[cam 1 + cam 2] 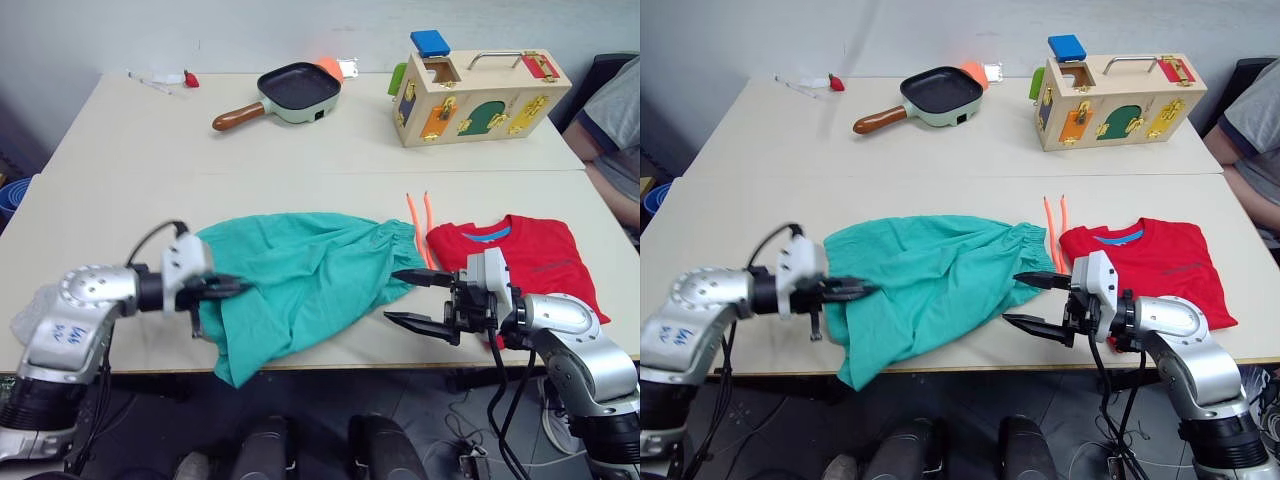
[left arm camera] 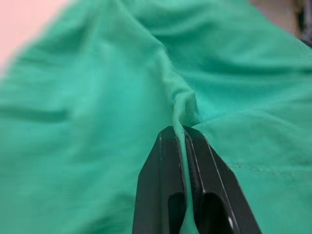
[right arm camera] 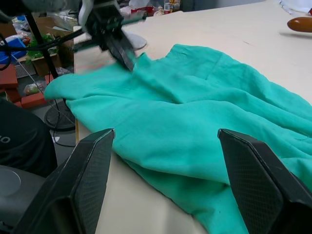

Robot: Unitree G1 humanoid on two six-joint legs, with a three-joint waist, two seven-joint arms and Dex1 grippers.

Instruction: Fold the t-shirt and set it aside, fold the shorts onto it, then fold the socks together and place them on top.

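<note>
Shorts: you have one pair of teal shorts (image 1: 305, 285) spread across the near table (image 1: 120, 210), its lower left corner hanging over the front edge
Drawstring: two orange cord ends (image 1: 418, 222) lie on the table at the waistband, between the shorts and the shirt
T-shirt: one red t-shirt (image 1: 525, 258) lies folded at the right side of the table, just beside the shorts' waistband
Left gripper: your left gripper (image 1: 228, 287) is at the shorts' left edge, its two fingers pinched tight on a fold of the teal fabric, which runs up between them in the left wrist view
Right gripper: your right gripper (image 1: 418, 298) hovers at the front edge near the waistband end, its two fingers spread wide with nothing between them
Far table: one green frying pan (image 1: 292, 93) with a brown handle, and one wooden latch box (image 1: 480, 97) with a blue block on top
Person: one person's sleeve and arm (image 1: 605, 130) show at the right edge
</note>
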